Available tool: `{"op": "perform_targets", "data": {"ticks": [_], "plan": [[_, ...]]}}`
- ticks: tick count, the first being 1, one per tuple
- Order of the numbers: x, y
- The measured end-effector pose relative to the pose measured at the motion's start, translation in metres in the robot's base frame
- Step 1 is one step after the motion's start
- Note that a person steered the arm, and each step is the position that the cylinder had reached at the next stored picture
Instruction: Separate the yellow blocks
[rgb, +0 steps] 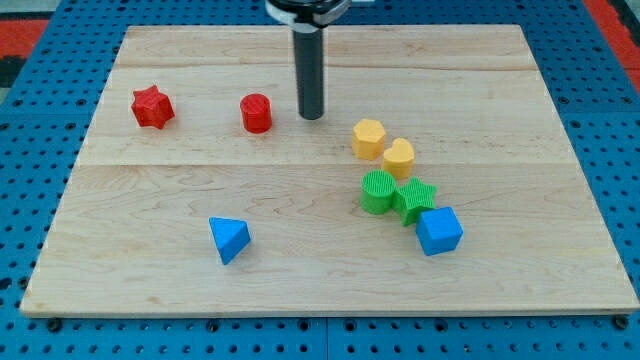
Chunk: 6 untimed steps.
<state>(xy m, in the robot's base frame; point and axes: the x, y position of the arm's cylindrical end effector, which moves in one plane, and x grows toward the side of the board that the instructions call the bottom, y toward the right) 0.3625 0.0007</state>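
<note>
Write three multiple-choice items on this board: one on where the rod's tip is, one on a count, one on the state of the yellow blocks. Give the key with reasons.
1. Where is my tip?
A. Between the red cylinder and the yellow blocks
B. Beside the blue triangle
C. At the view's bottom right corner

2. How many blocks lie on the board?
A. Five
B. Ten
C. Eight

3. How do the yellow hexagon and yellow heart sit?
A. At opposite board edges
B. Close together, side by side
C. Stacked

Key: 1 A, the rod ends just right of the red cylinder; 2 C, two red, two yellow, two green, two blue; 3 B, they sit next to each other.
</note>
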Motion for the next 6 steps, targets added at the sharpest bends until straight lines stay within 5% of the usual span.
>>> {"op": "perform_targets", "data": {"ticks": [2, 3, 6], "plan": [[0.028, 0.117], [0.059, 0.106], [0.056, 0.023]]}}
